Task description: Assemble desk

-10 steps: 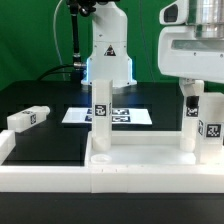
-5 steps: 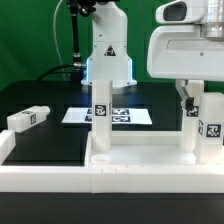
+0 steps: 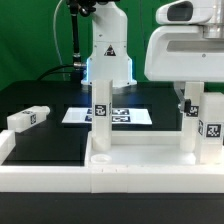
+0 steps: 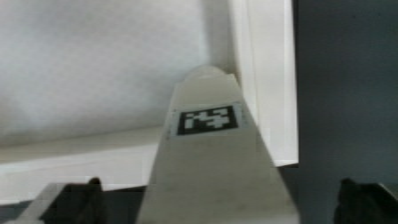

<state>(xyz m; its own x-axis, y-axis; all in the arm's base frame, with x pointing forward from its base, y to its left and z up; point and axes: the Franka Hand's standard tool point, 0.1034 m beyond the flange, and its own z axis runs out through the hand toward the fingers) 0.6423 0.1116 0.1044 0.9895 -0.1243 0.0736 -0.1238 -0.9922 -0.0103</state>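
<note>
Claw (image 4: 214,205): seen open in the wrist view, its two dark fingertips (image 4: 71,200) set wide apart, one on each side of a white leg; no contact with the leg can be made out. In the exterior view the claw itself is only partly hidden behind the arm's white housing (image 3: 185,45) at the exterior view's right.

Leg under the claw (image 4: 214,150): a white square-section block carrying a black-and-white tag, seen end-on between the fingertips in the wrist view. In the exterior view it is seen upright (image 3: 192,120) just below the housing, standing on the tabletop near its corner at the exterior view's right.

Tabletop (image 3: 150,165): a wide white rimmed panel lying flat on the bench at the front of the exterior view, towards the right. In the wrist view its pale surface and rim (image 4: 89,90) are seen beyond the leg.

Second upright leg (image 3: 100,115): stood on the tabletop towards the exterior view's left, well apart from the claw.

Tagged leg at the edge (image 3: 213,128): partly cut off at the exterior view's right border, just beside the leg under the claw.

Loose leg (image 3: 28,118): laid on its side on the black bench (image 3: 40,145) at the exterior view's left, well apart from the claw.

Marker board (image 3: 125,116): flat on the bench behind the upright legs, in front of the arm's base (image 3: 108,60).
</note>
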